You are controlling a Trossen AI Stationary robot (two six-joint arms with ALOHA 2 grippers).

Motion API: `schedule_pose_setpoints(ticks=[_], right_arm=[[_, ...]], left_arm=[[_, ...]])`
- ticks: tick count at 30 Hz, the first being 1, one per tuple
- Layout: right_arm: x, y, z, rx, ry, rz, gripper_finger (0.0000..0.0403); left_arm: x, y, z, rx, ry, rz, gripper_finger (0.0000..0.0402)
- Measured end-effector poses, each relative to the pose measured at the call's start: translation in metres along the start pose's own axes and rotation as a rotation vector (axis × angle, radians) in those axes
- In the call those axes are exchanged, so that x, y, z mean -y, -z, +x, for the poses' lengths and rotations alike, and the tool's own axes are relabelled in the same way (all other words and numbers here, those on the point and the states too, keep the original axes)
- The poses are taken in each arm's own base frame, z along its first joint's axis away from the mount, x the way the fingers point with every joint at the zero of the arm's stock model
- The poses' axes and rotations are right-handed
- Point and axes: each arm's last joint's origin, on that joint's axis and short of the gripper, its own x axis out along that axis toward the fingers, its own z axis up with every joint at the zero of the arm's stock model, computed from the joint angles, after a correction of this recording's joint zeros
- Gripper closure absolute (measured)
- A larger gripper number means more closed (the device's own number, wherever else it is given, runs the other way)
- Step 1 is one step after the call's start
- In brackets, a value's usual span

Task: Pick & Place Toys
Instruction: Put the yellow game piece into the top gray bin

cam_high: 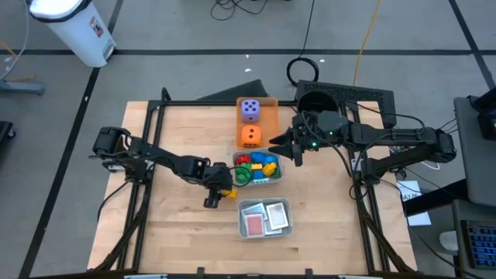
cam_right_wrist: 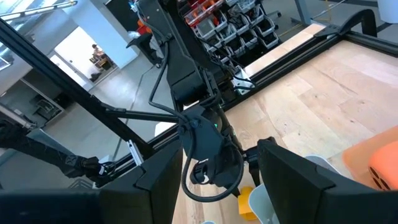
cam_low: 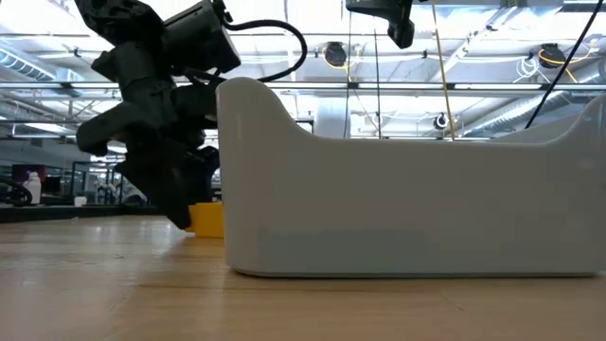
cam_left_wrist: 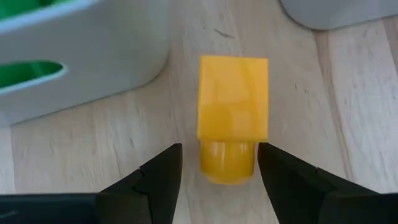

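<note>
Left wrist view — gripper (cam_left_wrist: 217, 171) straddles yellow brick (cam_left_wrist: 232, 115), seemingly unmarked.

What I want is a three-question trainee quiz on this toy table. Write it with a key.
1. True or false: the yellow brick lies inside the grey tray of bricks.
2. Which die on the flat orange tray sits nearer the tray of bricks? A) purple B) orange
3. Fill in: the left end effector has its fingers ____ on either side of the yellow brick.

Key
1. False: it lies on the table beside that tray.
2. B, the orange die.
3. open
</note>
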Motion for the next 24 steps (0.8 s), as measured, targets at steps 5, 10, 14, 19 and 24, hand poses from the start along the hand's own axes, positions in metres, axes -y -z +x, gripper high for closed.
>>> schedule_pose_setpoints(ticks=[5,10,14,19,24], right_arm=[[0.0001,0.0002,0.0,-0.002,0.001,0.0,0.0202],[0.0003,0.0005,0.0,-0.005,0.003,0.001,0.0202],[0.0004,0.0006,0.0,-0.006,0.004,0.001,0.0202],[0.0004,0.0006,0.0,-0.006,0.004,0.001,0.0202],[0.0004,0.0006,0.0,-0.006,0.004,0.004,0.0202]], left_arm=[[0.0,-0.0012,0.0,0.013,0.0,-0.017,0.0188],[0.0,-0.0012,0.0,0.013,0.0,-0.029,0.0188],[0.0,-0.0013,0.0,0.013,0.0,-0.037,0.0188],[0.0,-0.0013,0.0,0.013,0.0,-0.044,0.0207],[0.0,-0.0013,0.0,0.013,0.001,-0.07,0.0264]])
